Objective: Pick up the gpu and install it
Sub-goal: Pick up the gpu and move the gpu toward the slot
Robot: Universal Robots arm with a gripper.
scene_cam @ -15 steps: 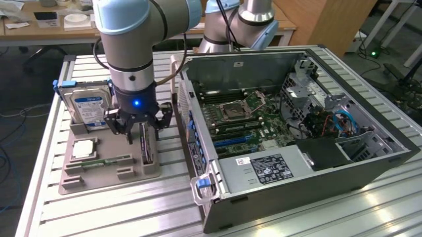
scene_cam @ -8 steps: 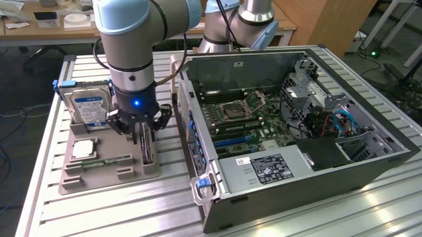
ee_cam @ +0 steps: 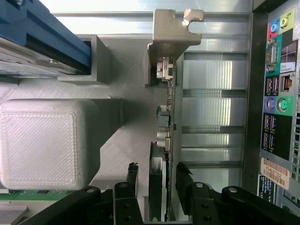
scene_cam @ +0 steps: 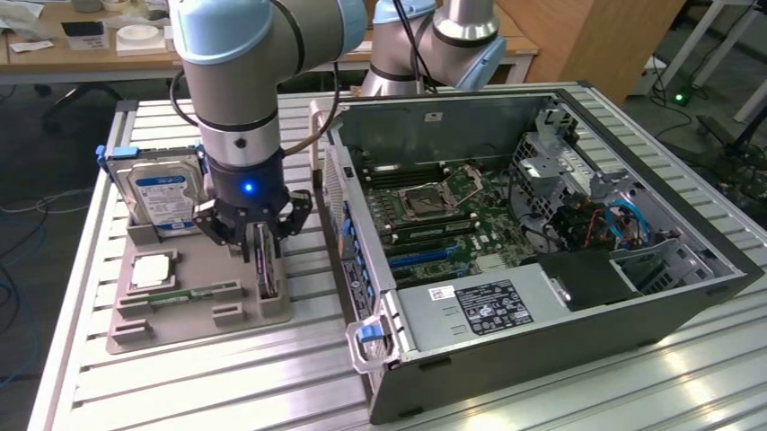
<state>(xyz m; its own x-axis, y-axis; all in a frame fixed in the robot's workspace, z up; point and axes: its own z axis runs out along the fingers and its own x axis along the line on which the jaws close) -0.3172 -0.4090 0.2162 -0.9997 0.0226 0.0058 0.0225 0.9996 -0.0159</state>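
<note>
One gripper [scene_cam: 264, 241] hung over one grey holder tray [scene_cam: 180, 330] on a slatted metal table [scene_cam: 240, 386]. The tray carried four parts: one hard drive [scene_cam: 162, 193] standing upright, one processor chip [scene_cam: 154, 269] lying flat, one memory stick [scene_cam: 192, 294], and one gpu [scene_cam: 268, 277]. One open computer case [scene_cam: 671, 305] stood just beside the tray, toward the exterior view's right. The gpu [ee_cam: 164, 117] stood on its long edge in a slot on the tray's case side. Seen edge-on in the wrist view, it was thin and flat, with a black heatsink face and a notched silvery bracket at the end away from the gripper [ee_cam: 158, 171]. The two fingers [ee_cam: 132, 178] straddled the card, one to each face, with a narrow gap on both sides and nothing clamped.
</note>
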